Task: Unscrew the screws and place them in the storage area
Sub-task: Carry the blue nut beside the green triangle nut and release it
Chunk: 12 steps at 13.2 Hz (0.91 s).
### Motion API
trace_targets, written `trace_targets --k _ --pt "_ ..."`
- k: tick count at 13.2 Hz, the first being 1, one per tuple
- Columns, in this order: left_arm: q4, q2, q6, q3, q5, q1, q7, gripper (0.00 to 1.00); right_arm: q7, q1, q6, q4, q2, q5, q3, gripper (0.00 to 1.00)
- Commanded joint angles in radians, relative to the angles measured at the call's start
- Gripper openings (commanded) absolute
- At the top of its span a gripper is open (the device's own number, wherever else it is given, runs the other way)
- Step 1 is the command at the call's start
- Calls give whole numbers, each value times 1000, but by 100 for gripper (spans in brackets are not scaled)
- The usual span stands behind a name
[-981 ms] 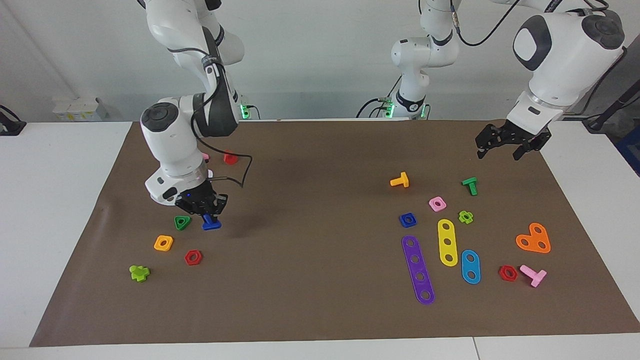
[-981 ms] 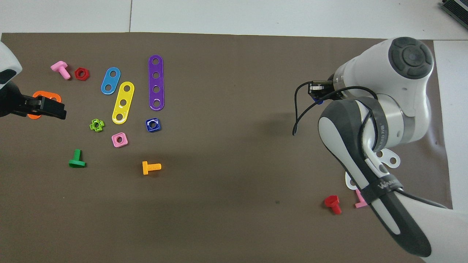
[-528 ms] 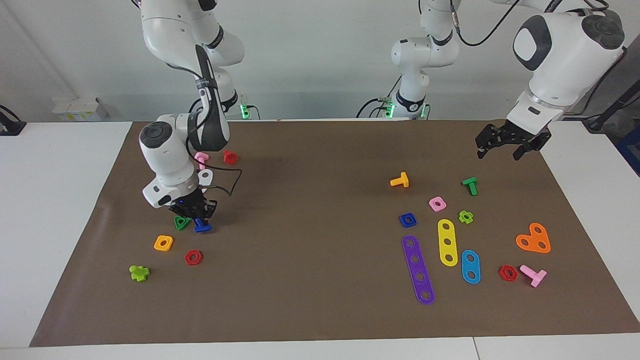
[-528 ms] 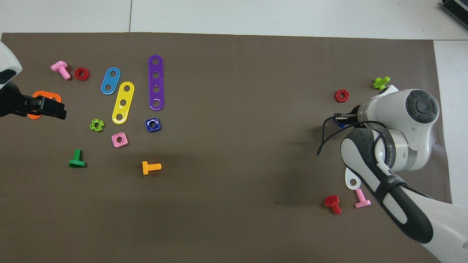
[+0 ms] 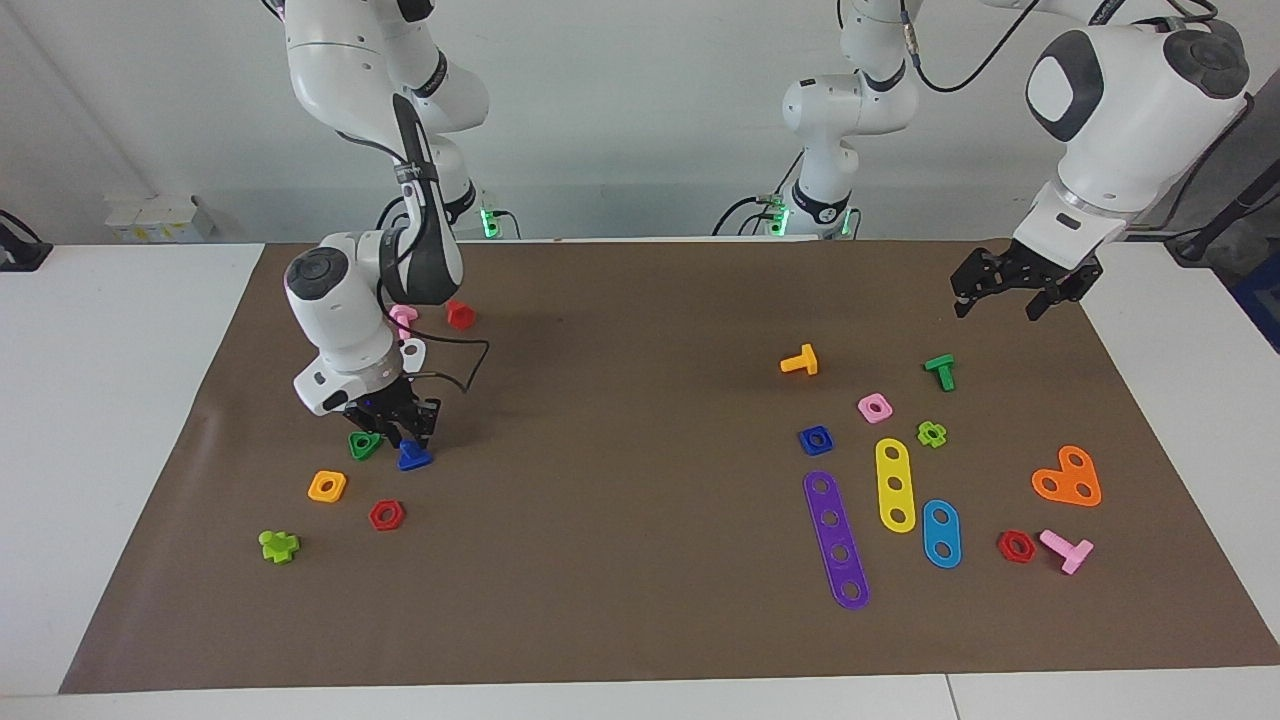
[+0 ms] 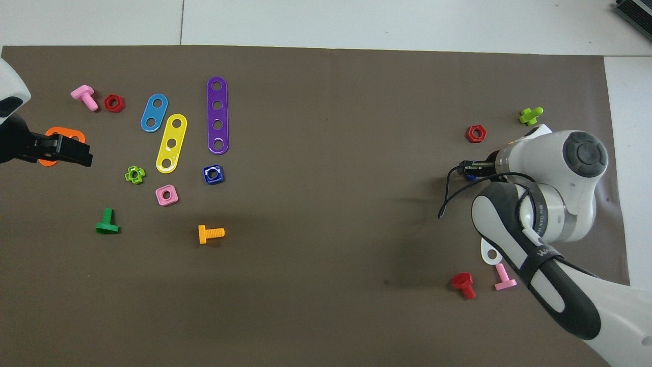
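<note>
The blue screw rests head down on the brown mat, beside a green triangular piece. My right gripper is low, right over the screw and at its shank. In the overhead view only a bit of the blue screw shows under the right gripper. The storage area is this patch of mat, with an orange nut, a red nut and a lime piece. My left gripper waits open and empty above the mat at the left arm's end.
A red bolt and a pink bolt lie nearer to the robots than the right gripper. Toward the left arm's end lie purple, yellow and blue plates, an orange heart, a blue square nut and several bolts and nuts.
The right gripper came down with the blue screw toward the green triangular piece and set its head on the mat. The left arm has not moved.
</note>
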Motion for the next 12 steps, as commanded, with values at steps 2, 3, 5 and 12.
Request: trace_targets --k 2,3,5,12 --pt "-41 -32 25 2 -6 2 -10 100 -1 -4 -44 65 -56 29 10 100" --pt "-41 -32 25 2 -6 2 -10 100 0 -4 -81 94 -74 11 7 100" --pt "-41 -32 25 0 -8 2 -10 100 -1 -16 -168 158 -108 -9 -4 100" --pt "-41 -32 25 0 -6 2 -8 100 63 -83 -772 417 -260 -46 -22 100"
